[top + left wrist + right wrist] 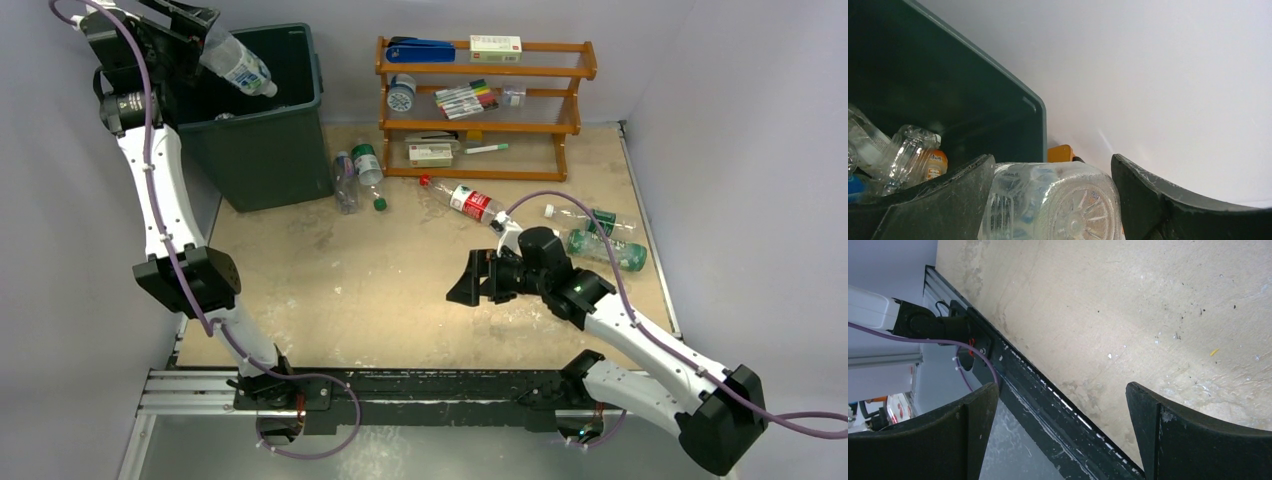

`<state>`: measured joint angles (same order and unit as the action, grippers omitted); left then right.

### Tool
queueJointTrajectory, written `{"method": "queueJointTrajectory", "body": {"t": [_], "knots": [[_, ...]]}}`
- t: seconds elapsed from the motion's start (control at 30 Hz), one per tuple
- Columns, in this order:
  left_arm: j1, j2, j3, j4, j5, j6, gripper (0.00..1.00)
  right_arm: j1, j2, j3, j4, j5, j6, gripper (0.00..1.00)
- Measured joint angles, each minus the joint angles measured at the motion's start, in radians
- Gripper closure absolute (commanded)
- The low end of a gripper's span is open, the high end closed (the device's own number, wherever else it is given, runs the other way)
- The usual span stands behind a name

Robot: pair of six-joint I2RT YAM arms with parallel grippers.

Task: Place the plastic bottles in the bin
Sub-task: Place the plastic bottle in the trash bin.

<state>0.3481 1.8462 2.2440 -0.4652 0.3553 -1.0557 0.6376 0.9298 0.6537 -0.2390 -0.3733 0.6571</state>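
My left gripper (203,32) is up over the dark green-grey bin (262,150), opening around the base of a clear plastic bottle (238,66) that tilts cap-down above the opening. In the left wrist view the bottle's ribbed base (1068,205) fills the space between the fingers (955,195), and several bottles (913,155) lie inside the bin (973,100). My right gripper (462,285) is open and empty above the middle of the table; it also shows in the right wrist view (1063,395). Two bottles (358,178) lie beside the bin, a red-labelled one (465,202) lies mid-table, and green-labelled ones (600,245) lie at the right.
An orange wooden rack (485,70) with marker pens, small boxes and a stapler stands at the back, right of the bin. The black base rail (1038,390) runs along the table's near edge. Grey walls close in the left, back and right.
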Motion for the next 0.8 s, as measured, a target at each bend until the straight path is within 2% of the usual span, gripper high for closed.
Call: {"method": "queueJointTrajectory", "body": {"t": [0.33, 0.57, 0.8], "knots": [[0.025, -0.007, 0.058, -0.044, 0.021, 0.002, 0.14, 0.0, 0.135, 0.057, 0.011, -0.012, -0.019, 0.0], [0.045, 0.029, 0.057, -0.119, 0.03, 0.021, 0.13, 0.0, 0.151, 0.113, 0.011, -0.011, -0.02, 0.0], [0.064, -0.032, -0.099, -0.074, 0.05, -0.027, 0.13, 0.0, 0.198, 0.174, -0.009, -0.008, -0.02, 0.0]]}}
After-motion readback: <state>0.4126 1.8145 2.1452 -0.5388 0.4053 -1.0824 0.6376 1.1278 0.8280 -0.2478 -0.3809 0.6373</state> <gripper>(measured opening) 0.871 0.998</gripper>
